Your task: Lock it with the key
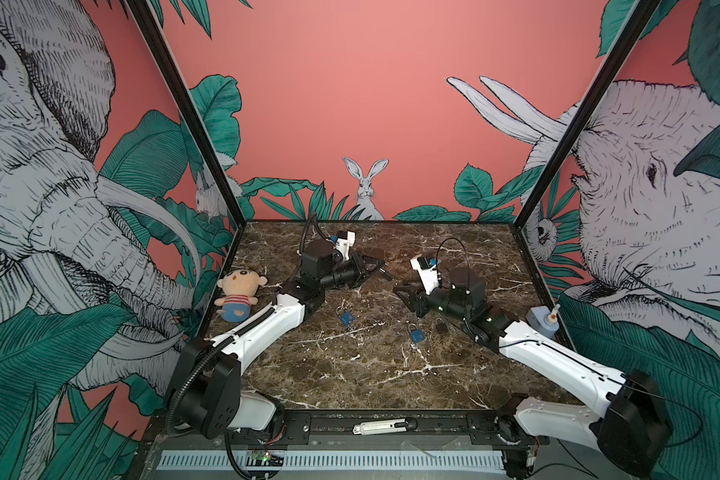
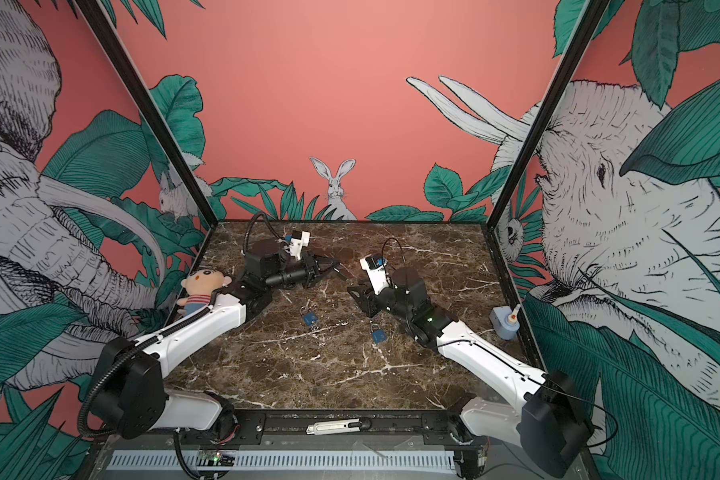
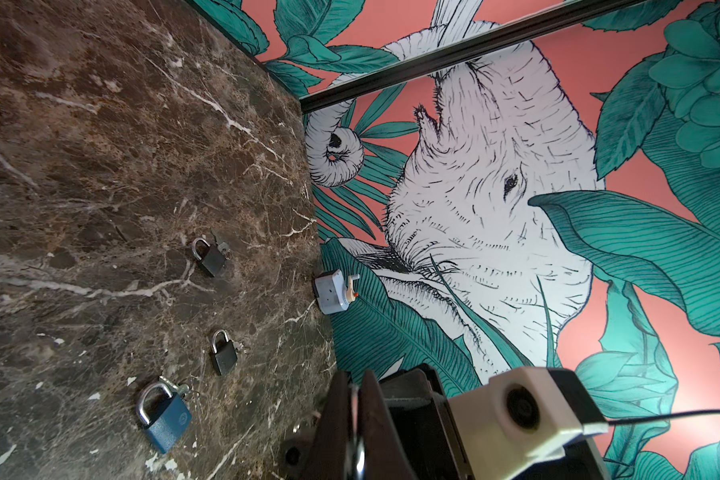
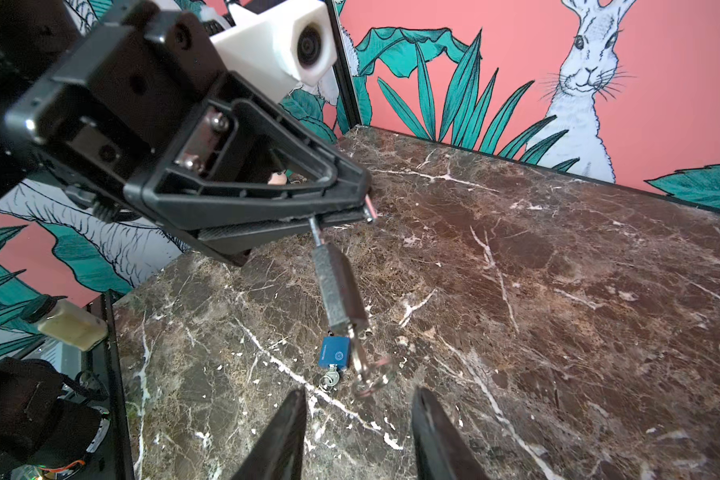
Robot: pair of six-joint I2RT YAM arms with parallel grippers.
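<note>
My left gripper (image 4: 356, 210) is shut on the silver shackle of a dark padlock (image 4: 339, 291), which hangs in the air below its jaws. A key (image 4: 360, 361) with a blurred ring sticks out of the padlock's underside. My right gripper (image 4: 358, 415) is open, and its fingertips (image 4: 285, 432) stand a little short of the key ring, one on each side. In both top views the left gripper (image 1: 377, 266) (image 2: 334, 266) and the right gripper (image 1: 400, 289) (image 2: 352, 291) face each other at mid table, with the padlock (image 1: 387, 274) between them. In the left wrist view the left gripper (image 3: 356, 415) pinches silver metal.
Several other padlocks lie on the marble table (image 1: 350, 374): two blue ones and two black ones (image 1: 441, 326). A plush doll (image 1: 240, 293) sits at the left wall, a blue-grey bottle (image 1: 543, 322) at the right wall, and a utility knife (image 1: 385, 427) on the front rail.
</note>
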